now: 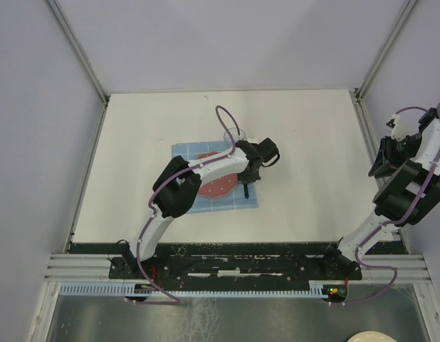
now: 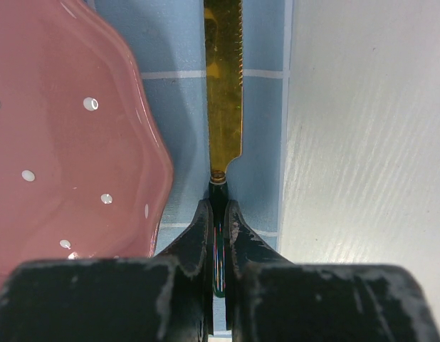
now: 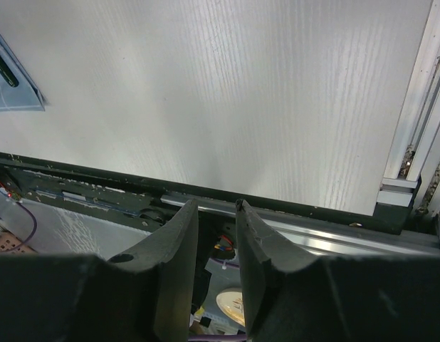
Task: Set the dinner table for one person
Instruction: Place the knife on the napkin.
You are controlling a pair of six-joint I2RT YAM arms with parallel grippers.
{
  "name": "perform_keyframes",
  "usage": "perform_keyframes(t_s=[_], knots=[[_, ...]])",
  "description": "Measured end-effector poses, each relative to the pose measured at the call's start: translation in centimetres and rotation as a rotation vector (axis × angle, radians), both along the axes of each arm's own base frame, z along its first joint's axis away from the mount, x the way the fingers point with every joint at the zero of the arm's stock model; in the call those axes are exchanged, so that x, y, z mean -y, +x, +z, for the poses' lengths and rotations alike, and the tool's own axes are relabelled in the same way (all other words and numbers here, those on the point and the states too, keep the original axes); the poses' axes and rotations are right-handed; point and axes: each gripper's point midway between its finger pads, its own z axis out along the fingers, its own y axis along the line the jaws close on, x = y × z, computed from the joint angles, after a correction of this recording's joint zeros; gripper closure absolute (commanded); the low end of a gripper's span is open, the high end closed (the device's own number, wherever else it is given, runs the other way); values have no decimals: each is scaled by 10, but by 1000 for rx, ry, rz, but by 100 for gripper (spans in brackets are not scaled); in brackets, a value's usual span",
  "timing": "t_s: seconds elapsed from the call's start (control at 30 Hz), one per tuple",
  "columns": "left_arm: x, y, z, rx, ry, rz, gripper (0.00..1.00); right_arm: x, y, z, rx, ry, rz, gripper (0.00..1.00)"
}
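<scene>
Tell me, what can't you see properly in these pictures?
- Knife handle: left wrist view, mostly hidden between the left fingers gripping it.
- Plate: cut off by that view's left edge; from the top, the left arm covers much of it.
- Pale round thing: right wrist view, partly behind the right fingers.

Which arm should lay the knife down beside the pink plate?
Left. The left gripper grips the knife over the blue placemat, right beside the plate. The right gripper hangs empty, far off by the table edge.
</scene>
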Motion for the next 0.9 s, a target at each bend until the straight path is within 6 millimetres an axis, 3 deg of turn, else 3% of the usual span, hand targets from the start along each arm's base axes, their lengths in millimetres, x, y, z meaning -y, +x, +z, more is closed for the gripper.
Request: perform_keyframes(t_s=[0.23, 0.4, 0.5, 0.9], knots=[[0, 0, 0, -2, 0, 0, 94, 0, 0, 0, -2, 1, -5, 64], [0, 1, 0, -15, 2, -14, 63, -1, 0, 0, -2, 3, -8, 64], [0, 3, -1, -15, 5, -23, 54, -1, 0, 0, -2, 4, -8, 65], [0, 6, 0, -9, 8, -34, 52, -2, 1, 1, 0, 12, -16, 65]])
